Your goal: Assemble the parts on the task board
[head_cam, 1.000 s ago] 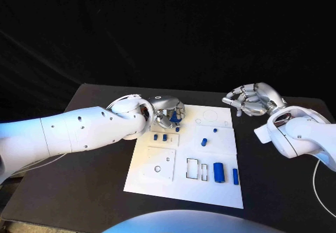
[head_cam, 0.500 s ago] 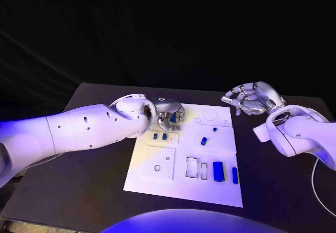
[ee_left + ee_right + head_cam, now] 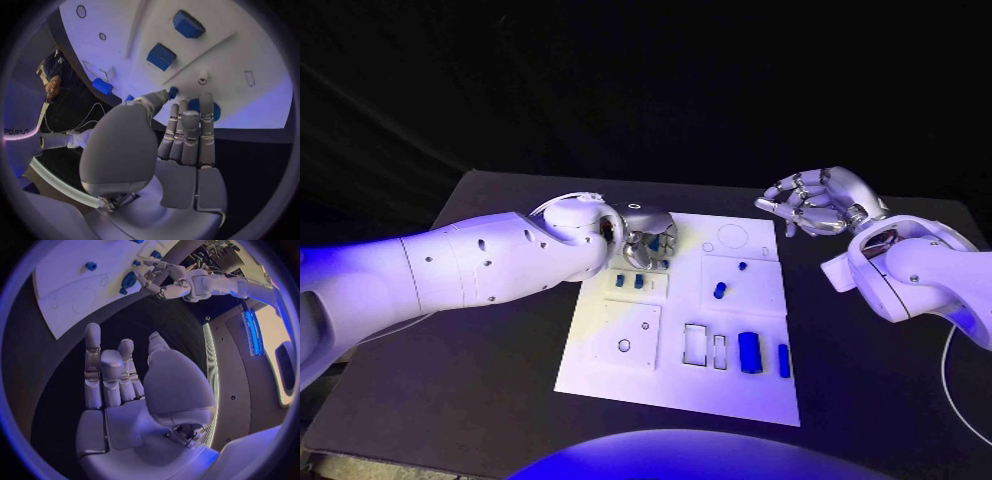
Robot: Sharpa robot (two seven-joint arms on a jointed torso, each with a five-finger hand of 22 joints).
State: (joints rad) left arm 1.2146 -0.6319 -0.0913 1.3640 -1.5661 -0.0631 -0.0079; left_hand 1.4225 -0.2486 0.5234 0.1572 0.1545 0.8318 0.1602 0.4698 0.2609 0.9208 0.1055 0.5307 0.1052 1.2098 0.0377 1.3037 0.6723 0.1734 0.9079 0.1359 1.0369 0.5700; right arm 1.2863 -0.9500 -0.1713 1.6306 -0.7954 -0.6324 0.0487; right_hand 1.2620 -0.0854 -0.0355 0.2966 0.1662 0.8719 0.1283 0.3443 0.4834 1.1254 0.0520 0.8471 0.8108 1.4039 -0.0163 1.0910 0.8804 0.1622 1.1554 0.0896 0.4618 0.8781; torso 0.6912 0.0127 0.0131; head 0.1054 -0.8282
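Note:
The white task board [image 3: 629, 372] lies in the middle of the black table. My left hand [image 3: 646, 238] hovers over its far left corner, and its fingertips [image 3: 187, 107] with the thumb are near a blue round part [image 3: 215, 111], seen as a blue round part [image 3: 129, 280] beside the left hand [image 3: 156, 277] in the right wrist view. My right hand [image 3: 822, 205] hangs off the board's far right corner, its fingers [image 3: 109, 372] curled in with nothing in them.
Two small blue blocks [image 3: 629, 282] stand in a raised plate near my left hand. A blue peg [image 3: 720, 291], a long blue cylinder [image 3: 750, 352] and a blue bar [image 3: 783, 360] lie on the board beside two rectangular slots [image 3: 695, 343].
My left hand has sunk slightly toward the board with its fingers drawn closer together. The right hand has stayed in place.

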